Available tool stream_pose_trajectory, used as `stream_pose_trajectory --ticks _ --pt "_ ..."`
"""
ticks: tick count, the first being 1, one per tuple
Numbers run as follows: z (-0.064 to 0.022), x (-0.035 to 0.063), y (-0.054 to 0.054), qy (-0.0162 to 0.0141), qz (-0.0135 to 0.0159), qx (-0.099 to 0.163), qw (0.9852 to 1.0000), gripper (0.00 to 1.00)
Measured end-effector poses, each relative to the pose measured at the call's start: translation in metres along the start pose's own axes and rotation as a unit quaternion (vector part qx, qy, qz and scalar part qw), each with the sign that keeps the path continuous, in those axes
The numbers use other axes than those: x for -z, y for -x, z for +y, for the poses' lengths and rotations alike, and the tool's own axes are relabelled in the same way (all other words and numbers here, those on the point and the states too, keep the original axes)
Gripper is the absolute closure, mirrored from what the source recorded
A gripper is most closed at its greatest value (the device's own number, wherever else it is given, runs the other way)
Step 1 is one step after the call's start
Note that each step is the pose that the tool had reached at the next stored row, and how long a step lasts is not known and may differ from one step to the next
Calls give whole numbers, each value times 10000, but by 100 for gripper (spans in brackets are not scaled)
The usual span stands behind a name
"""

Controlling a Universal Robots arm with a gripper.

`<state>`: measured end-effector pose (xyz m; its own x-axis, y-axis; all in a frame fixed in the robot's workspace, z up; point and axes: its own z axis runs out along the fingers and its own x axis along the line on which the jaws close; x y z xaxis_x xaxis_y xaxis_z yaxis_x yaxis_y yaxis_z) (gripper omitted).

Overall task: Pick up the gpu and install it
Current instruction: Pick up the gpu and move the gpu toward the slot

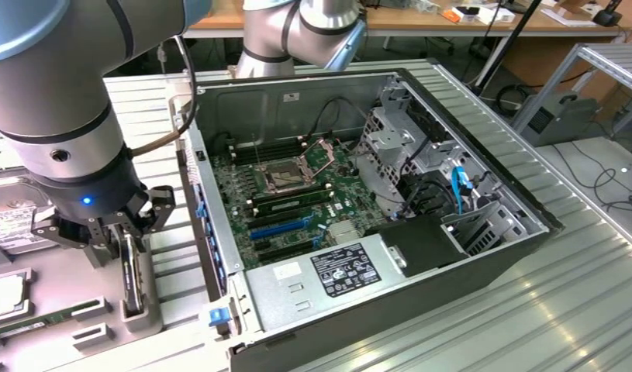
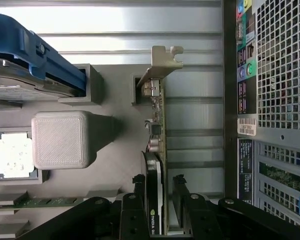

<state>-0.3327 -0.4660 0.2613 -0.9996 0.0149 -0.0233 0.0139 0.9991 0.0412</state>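
My tool (image 2: 159, 184), fingers apart, straddles the gpu (image 2: 158, 125) standing on edge in the grey holder (image 2: 115, 165) toward the counter's edge on the exterior view's left, beside the open case (image 1: 481, 155); risk: closing off-centre could tilt the card and jam its bracket (image 2: 163, 61) in the holder slot.
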Motion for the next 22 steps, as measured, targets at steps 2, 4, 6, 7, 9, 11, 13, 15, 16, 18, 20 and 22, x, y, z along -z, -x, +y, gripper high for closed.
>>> stream_pose_trajectory --ticks 2,4,6,7,9,11,13,15,16,18,20,22 --pt "2 -11 0 -1 1 1 10000 64" --pt "5 -25 0 -1 1 2 10000 64" --pt "9 -42 -2 0 1 4 10000 64" --pt "9 -53 -4 -1 2 6 10000 64" --pt "8 -71 -8 0 1 10 10000 64" --pt "8 -82 -10 0 1 13 10000 64" --pt "7 -92 -11 -1 2 15 10000 64" --pt "6 -110 -14 0 1 16 10000 64" --pt "6 -119 -15 -1 2 16 10000 64" --pt "6 -134 -16 0 1 16 10000 64" --pt "5 -137 -16 -1 2 16 10000 64" --pt "5 -139 -16 0 1 16 10000 64"
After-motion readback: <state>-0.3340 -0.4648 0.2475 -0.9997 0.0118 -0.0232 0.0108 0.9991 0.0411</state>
